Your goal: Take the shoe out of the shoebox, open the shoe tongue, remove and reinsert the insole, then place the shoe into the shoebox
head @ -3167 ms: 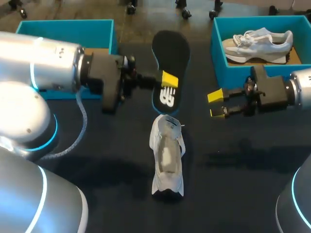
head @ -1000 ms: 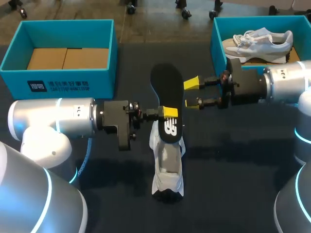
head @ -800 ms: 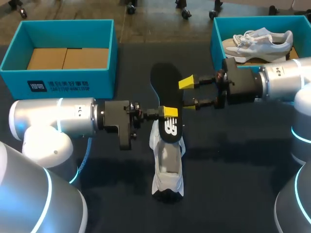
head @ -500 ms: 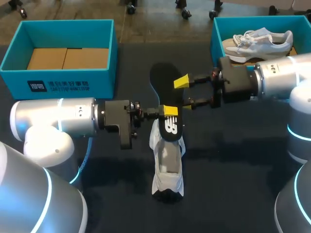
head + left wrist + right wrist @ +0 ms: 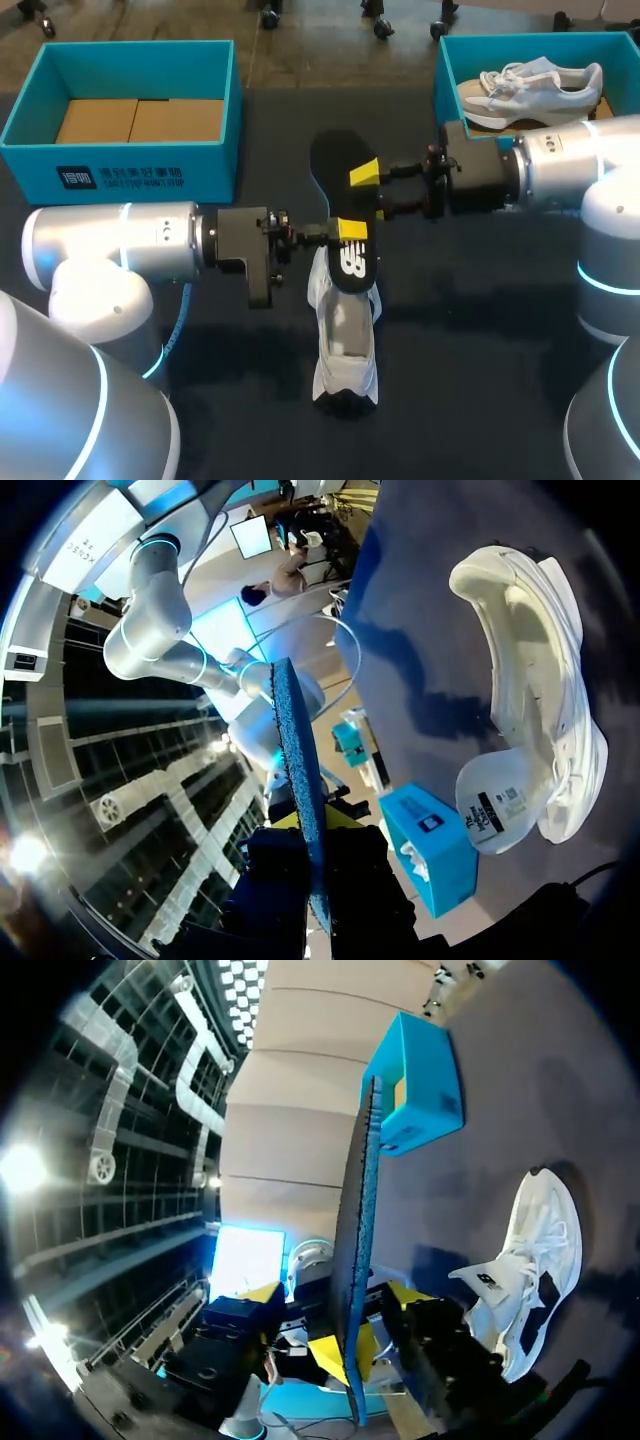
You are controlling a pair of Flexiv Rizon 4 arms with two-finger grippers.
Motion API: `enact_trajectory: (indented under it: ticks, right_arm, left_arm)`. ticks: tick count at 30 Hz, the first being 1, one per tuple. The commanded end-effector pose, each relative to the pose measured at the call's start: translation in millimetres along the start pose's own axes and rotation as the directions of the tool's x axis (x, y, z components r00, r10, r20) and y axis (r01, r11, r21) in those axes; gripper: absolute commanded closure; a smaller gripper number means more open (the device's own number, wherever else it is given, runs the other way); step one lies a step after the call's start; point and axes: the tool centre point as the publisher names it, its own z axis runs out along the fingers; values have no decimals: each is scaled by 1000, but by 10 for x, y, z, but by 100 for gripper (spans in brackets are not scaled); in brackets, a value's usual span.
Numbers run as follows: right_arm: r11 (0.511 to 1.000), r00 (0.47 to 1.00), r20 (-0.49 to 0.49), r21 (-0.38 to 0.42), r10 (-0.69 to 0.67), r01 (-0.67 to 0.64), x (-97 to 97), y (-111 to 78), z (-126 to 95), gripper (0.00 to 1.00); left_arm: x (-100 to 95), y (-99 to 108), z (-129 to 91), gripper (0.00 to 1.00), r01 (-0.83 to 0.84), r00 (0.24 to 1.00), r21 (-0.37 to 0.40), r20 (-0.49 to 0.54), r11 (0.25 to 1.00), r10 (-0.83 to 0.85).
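The black insole point(image 5: 345, 195) hangs tilted above the white shoe point(image 5: 345, 340), its heel end over the shoe's opening. My left gripper point(image 5: 345, 232) is shut on that heel end; in the left wrist view the insole point(image 5: 300, 790) runs edge-on out of the left gripper point(image 5: 315, 870), with the shoe point(image 5: 530, 710) on the table beyond. My right gripper point(image 5: 368, 190) is open and straddles the insole's middle from the right. Seen from the right wrist, the insole point(image 5: 355, 1240) stands edge-on in the right gripper point(image 5: 338, 1310), gaps showing on both sides, and the shoe point(image 5: 530, 1250) lies beyond.
A teal shoebox point(image 5: 450, 125) at the back right holds a second pale shoe point(image 5: 530, 88). Another teal box point(image 5: 150, 175) with cardboard inside stands at the back left. Dark table lies bare in front of and beside the shoe.
My right gripper has moved left onto the insole's middle and its fingers have narrowed around it. The left gripper has come down with the insole; the shoe has stayed put.
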Motion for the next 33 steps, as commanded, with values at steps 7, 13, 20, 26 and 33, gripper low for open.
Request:
enact_trajectory:
  ticks: [7,13,20,26,33]
  right_arm:
    - [998,1000,0,-50,31,-31,-4,-55,80,60]
    - [997,999,-1,-57,42,-42,6,-41,106,66]
    - [997,999,-3,-58,45,-45,14,-27,118,71]
    - [997,999,-10,-61,46,-47,-3,-14,119,77]
    - [997,999,-24,-63,46,-47,-2,4,120,100]
  left_arm:
    - [2,-6,10,100,-2,1000,-3,0,1000,2]
    - [2,-6,10,100,-2,1000,-3,0,1000,2]
    - [2,-6,10,100,-2,1000,-3,0,1000,2]
    - [2,-6,10,100,-2,1000,-3,0,1000,2]
    - [2,-6,10,100,-2,1000,-3,0,1000,2]
